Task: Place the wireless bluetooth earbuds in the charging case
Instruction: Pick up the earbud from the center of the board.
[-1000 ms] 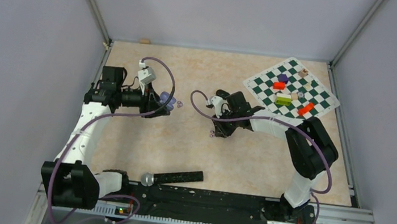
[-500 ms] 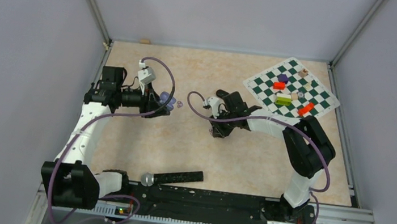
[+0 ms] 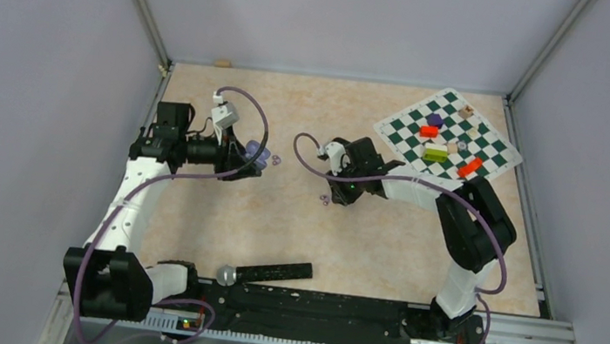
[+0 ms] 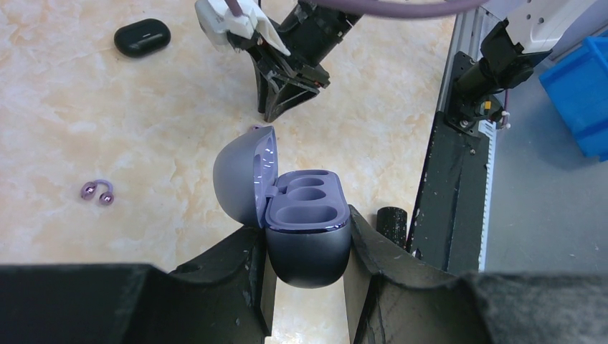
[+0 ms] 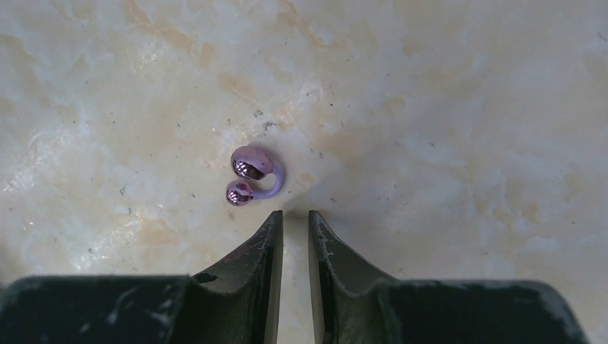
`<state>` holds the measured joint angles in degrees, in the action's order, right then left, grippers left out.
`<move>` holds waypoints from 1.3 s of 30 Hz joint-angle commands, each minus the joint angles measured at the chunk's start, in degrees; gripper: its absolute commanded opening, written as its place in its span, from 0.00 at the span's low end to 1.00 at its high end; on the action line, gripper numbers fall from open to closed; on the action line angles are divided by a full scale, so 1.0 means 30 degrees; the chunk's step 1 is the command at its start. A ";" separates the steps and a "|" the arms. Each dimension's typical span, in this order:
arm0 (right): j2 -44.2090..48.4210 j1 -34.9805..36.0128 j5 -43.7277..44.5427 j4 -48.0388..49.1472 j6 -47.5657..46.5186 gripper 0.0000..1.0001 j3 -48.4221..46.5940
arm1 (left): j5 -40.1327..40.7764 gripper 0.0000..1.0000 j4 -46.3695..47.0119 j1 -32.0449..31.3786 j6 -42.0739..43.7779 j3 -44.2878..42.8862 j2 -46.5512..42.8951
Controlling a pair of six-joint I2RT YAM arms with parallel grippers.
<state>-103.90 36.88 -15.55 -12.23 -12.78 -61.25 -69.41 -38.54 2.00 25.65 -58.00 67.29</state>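
We see the left end effector [image 4: 307, 251] clamping the open charging case [image 4: 305, 229]; the right end effector [image 5: 295, 228], nearly closed, holds nothing beside a lilac earbud [image 5: 251, 175].

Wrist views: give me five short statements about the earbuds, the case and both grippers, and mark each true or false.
1. The left gripper grips a lilac charging case with its lid open. True.
2. An earbud already sits in the case's wells. False: the wells are empty.
3. The right gripper holds a lilac earbud. False: its fingers are nearly together with nothing between them, and the earbud lies on the table just ahead of the tips.
4. A closed black case lies on the table. True.
5. A second lilac earbud lies left of the held case. True.
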 commanded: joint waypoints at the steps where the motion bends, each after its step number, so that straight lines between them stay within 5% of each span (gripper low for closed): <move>1: 0.0134 -0.1264 -0.2251 -0.1345 0.1164 0.19 -0.1653 | -0.0586 0.02 0.0836 0.0096 -0.0234 0.0165 -0.0248; 10: -0.2095 -0.2222 -0.5418 -0.2559 0.2597 0.26 -0.2569 | -0.0646 0.03 0.0828 0.0115 -0.0265 0.0157 -0.0157; 39: -0.3941 -0.3244 -0.6214 -0.1695 0.4113 0.24 -0.2336 | -0.0507 0.03 0.0895 0.0114 -0.0112 0.0231 -0.0458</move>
<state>-112.68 28.82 -36.58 -15.90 0.36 -68.79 -69.58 -37.60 2.02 24.99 -57.60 67.33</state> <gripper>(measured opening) 0.248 0.389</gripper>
